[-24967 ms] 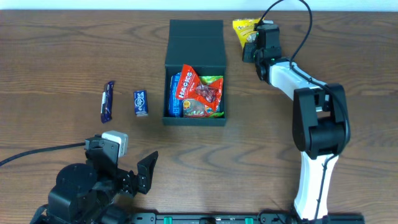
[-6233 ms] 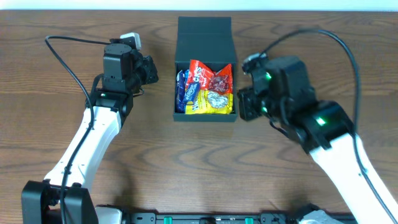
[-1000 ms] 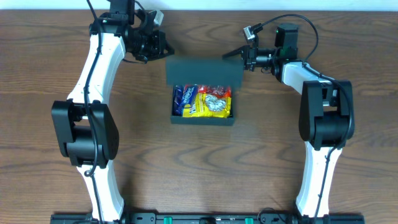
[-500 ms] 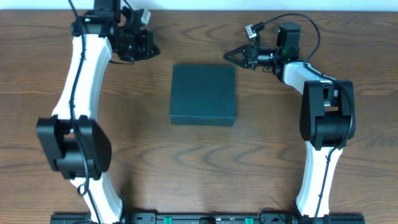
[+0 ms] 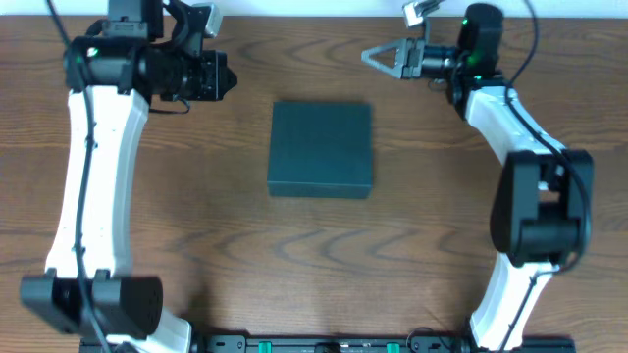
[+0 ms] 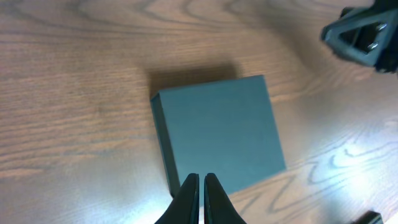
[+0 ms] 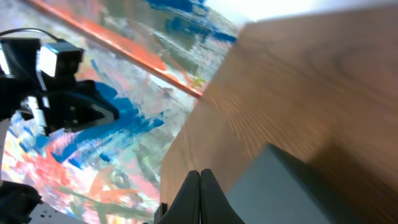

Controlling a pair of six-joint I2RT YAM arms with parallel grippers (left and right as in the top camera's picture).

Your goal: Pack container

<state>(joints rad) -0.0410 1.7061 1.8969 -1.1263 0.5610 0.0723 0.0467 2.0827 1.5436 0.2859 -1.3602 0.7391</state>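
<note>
Dark container lies on the bench, lid flat. Left end effector and right end effector: fingers closed together, gripping nothing, apart from container.

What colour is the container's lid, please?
The container is plain dark teal; clearest in the left wrist view.

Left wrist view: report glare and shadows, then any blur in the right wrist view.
Left wrist: pale glare streaks on the table below and right of the closed container, dark shadow along its far edge; right wrist: container looks soft, frame strongly tilted.
</note>
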